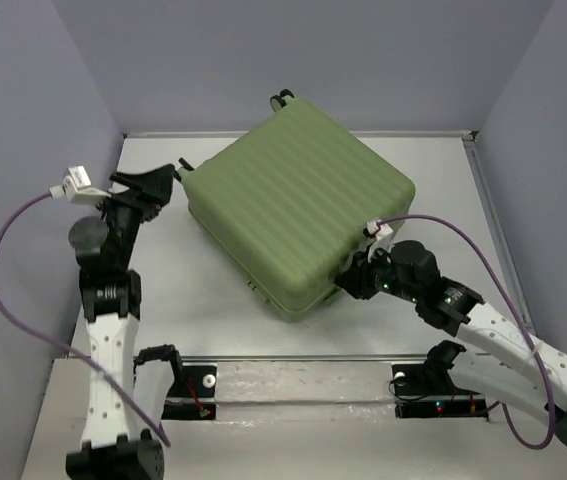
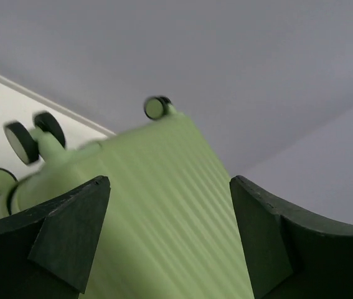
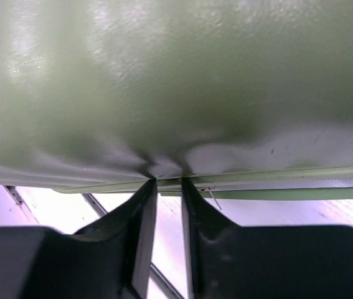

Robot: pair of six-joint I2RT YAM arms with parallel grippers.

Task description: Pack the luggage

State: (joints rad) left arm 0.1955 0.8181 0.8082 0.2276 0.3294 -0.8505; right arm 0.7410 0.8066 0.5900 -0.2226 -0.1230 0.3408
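The luggage (image 1: 298, 215) is a pale sage-green ribbed hard-shell suitcase lying shut and flat on the white table, turned at an angle. Its black wheels (image 1: 281, 97) point to the back. My left gripper (image 1: 166, 180) hovers at its far left corner, wide open and empty. In the left wrist view the ribbed shell (image 2: 164, 205) and wheels (image 2: 20, 140) fill the space between and beyond its fingers (image 2: 70, 230). My right gripper (image 1: 348, 282) is at the near right edge. Its jaws stand a slim gap apart, tips against the shell's seam (image 3: 276, 174), nothing seen between them.
The table (image 1: 183, 300) is boxed in by grey walls on the left, back and right. A metal rail (image 1: 303, 358) runs along its near edge by the arm bases. Purple cables (image 1: 3, 290) loop off both wrists. A thin metal tab (image 3: 213, 198) hangs at the seam.
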